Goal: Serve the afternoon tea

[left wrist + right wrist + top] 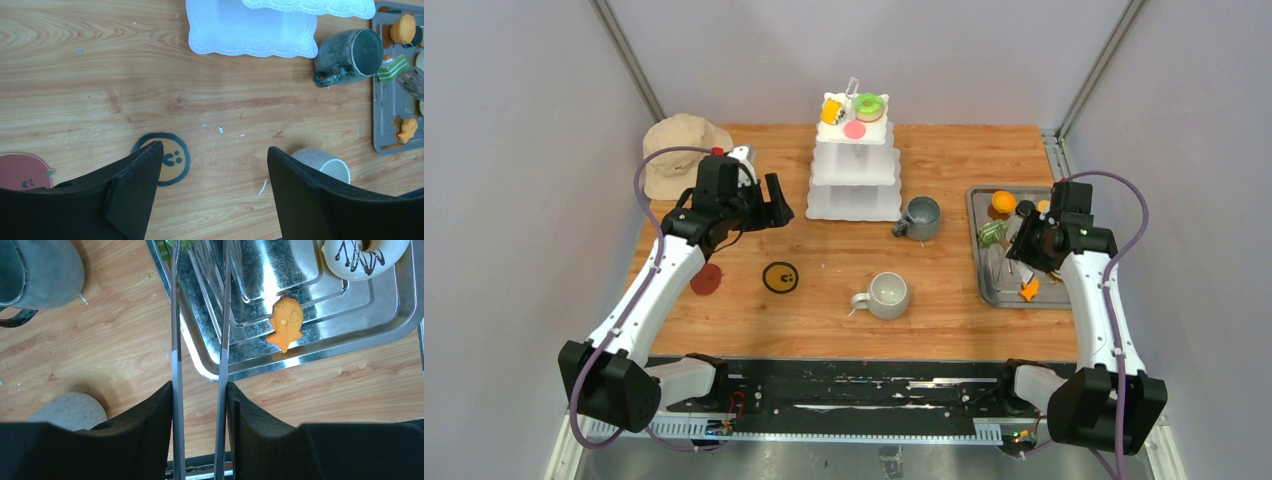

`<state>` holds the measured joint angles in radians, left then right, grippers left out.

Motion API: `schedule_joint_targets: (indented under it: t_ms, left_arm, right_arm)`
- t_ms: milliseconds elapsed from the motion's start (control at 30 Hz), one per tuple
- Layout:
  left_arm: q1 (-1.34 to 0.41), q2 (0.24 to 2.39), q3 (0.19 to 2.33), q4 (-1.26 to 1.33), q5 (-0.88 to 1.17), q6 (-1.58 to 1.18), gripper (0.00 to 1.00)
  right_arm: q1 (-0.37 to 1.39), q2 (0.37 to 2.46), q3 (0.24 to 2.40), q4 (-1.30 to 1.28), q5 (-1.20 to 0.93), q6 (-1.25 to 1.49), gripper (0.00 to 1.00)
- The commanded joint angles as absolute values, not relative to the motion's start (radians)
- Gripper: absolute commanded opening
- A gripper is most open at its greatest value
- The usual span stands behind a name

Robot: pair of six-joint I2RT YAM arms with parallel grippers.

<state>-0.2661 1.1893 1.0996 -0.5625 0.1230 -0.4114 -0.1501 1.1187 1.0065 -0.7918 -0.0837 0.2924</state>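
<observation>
The white three-tier stand [854,170] stands at the back centre; its top tier holds a yellow piece [831,110], a green-pink donut [869,105] and a pink piece [855,129]. A dark grey mug [921,217] and a light grey mug [888,294] stand on the table. My right gripper [200,390] is partly open around metal tongs [222,315] that reach over the steel tray [320,347] toward a green piece [992,233]. An orange fish pastry [285,320] and a white drizzled donut [362,255] lie in the tray. My left gripper [215,152] is open and empty above the table.
A beige hat [679,145] lies at the back left behind the left arm. A yellow smiley sticker [167,157] and a red sticker [706,280] are on the wood. An orange cupcake [1002,202] sits at the tray's far end.
</observation>
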Motion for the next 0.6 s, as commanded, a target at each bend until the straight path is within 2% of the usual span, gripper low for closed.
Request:
schedule_joint_targets:
  t_ms: [0,567]
  left_arm:
    - [-0.273,1.168,1.098,-0.552,0.13,-0.406,0.8]
    - [-0.273,1.199,1.113,-0.546,0.14,-0.403,0.8]
  right_arm:
    - [-0.109,1.084,1.014,-0.798,-0.075,0.307,0.42]
    - [-0.033,1.117,1.035,-0.745,-0.048,0.395,0.43]
